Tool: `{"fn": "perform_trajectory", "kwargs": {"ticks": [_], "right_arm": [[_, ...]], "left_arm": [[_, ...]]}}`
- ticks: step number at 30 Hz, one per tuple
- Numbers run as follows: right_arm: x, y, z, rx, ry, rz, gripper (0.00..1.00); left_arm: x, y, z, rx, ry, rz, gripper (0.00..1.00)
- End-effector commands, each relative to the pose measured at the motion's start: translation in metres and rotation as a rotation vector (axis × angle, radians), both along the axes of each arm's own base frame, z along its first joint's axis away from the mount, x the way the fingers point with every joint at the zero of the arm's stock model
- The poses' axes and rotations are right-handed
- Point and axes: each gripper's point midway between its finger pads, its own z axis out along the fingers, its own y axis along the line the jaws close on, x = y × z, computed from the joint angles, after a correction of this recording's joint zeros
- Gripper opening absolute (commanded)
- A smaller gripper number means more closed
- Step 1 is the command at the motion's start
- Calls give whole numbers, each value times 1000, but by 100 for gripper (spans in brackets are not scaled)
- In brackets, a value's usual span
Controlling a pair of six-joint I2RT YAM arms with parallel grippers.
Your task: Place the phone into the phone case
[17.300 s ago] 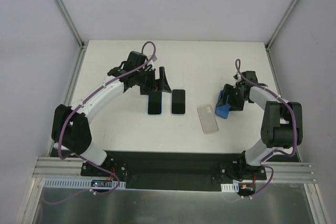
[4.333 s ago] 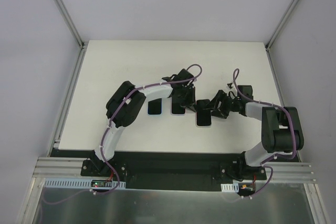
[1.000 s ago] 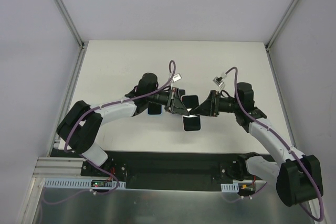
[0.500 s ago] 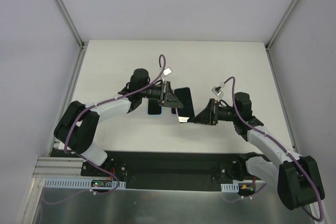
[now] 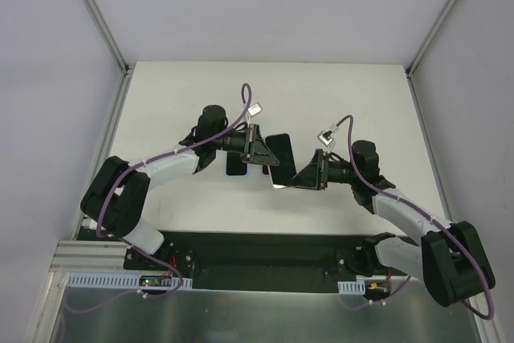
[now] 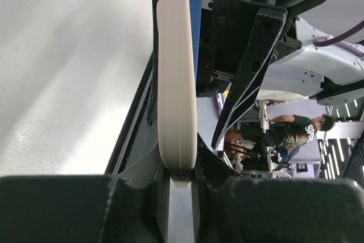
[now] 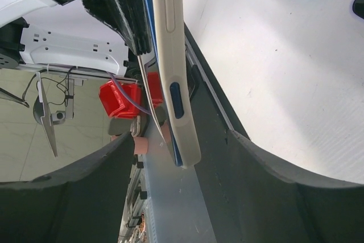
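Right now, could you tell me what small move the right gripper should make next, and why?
Probably close the right gripper across the phone case: its jaws stand open on either side, the left gripper pinches the case's end, and the blue edge of the phone shows beside it, perhaps not seated.

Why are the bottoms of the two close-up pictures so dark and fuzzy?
Left wrist view: the dark jaws sit too close to the lens, so they blur; the cream phone case looks sharp. Right wrist view: the same fuzzy dark jaws in the bottom corners. Top view: evenly lit and sharp.
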Motion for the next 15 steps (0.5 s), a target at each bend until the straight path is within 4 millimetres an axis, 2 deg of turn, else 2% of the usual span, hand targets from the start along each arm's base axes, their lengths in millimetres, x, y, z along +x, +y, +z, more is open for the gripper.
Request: {"fn": "perform_trajectory", "kwargs": {"ticks": [1, 6, 9, 10, 12, 13, 15], "right_arm": [[4, 5, 18, 49, -88, 20, 66], [4, 6, 15, 45, -78, 18, 60], [4, 6, 18, 51, -87, 15, 32], [4, 6, 19, 51, -84, 13, 18], [4, 6, 21, 54, -82, 12, 11], [4, 6, 21, 55, -73, 7, 7], [6, 7, 24, 60, -59, 0, 5]], "left_arm": [[-6, 4, 29, -69, -91, -31, 0], [-3, 5, 26, -64, -83, -28, 0], [-2, 6, 24, -60, -81, -27, 0], [-2, 6, 21, -48, -77, -27, 0], [1, 7, 19, -31, -84, -17, 0], [0, 8, 11, -2, -77, -17, 0], [3, 9, 7, 32, -86, -3, 0]]}}
